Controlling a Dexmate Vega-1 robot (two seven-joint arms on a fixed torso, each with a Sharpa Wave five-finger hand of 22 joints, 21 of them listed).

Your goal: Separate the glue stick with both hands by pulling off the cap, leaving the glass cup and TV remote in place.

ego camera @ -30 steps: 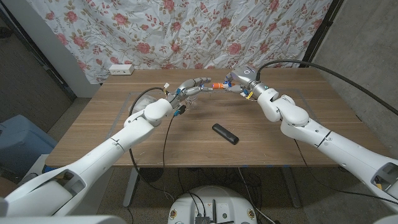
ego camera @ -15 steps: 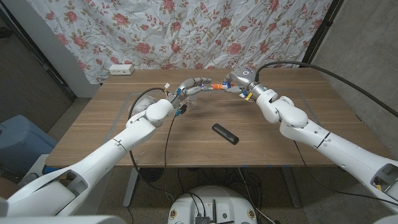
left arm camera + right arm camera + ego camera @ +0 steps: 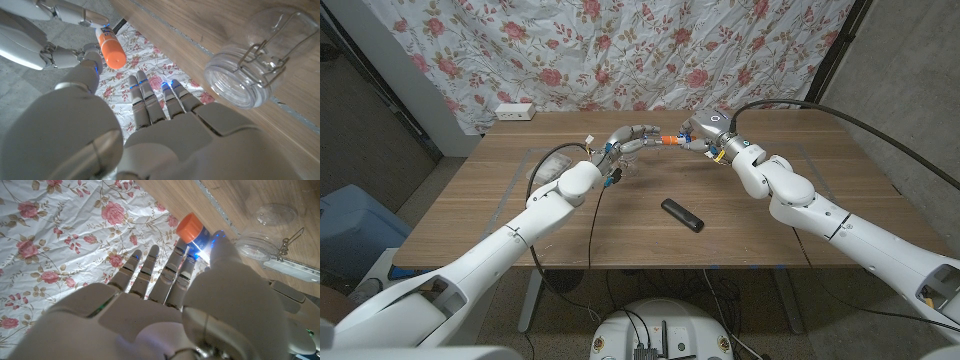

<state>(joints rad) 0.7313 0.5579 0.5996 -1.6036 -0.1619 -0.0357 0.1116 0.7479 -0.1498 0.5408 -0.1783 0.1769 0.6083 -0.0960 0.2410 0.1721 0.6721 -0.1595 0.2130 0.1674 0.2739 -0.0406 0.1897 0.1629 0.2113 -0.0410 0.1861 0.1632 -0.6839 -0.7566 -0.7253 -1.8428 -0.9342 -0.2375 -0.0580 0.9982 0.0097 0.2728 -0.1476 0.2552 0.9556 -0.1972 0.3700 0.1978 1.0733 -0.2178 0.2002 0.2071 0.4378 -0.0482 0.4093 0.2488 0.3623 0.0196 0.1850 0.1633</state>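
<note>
Behind the wooden table (image 3: 620,225) a cloth with red roses on white is hung (image 3: 620,50), and a white power strip (image 3: 514,111) is seen at the table's far left edge. Above the far middle of the table the two white robot hands are brought close together, and the small glue stick with an orange cap (image 3: 669,139) is held in the air between them. The left hand (image 3: 632,140) is seen with its fingers curled toward the stick; the stick is not gripped by it. The right hand (image 3: 704,131) is closed around the blue and white body of the stick, as is shown in the right wrist view (image 3: 197,235), where the orange end stands out beyond the fingers. The clear glass cup with a wire clasp (image 3: 252,62) is standing upright on the table, near the left hand. The black TV remote (image 3: 681,215) is lying nearer the robot, well apart from both hands.
</note>
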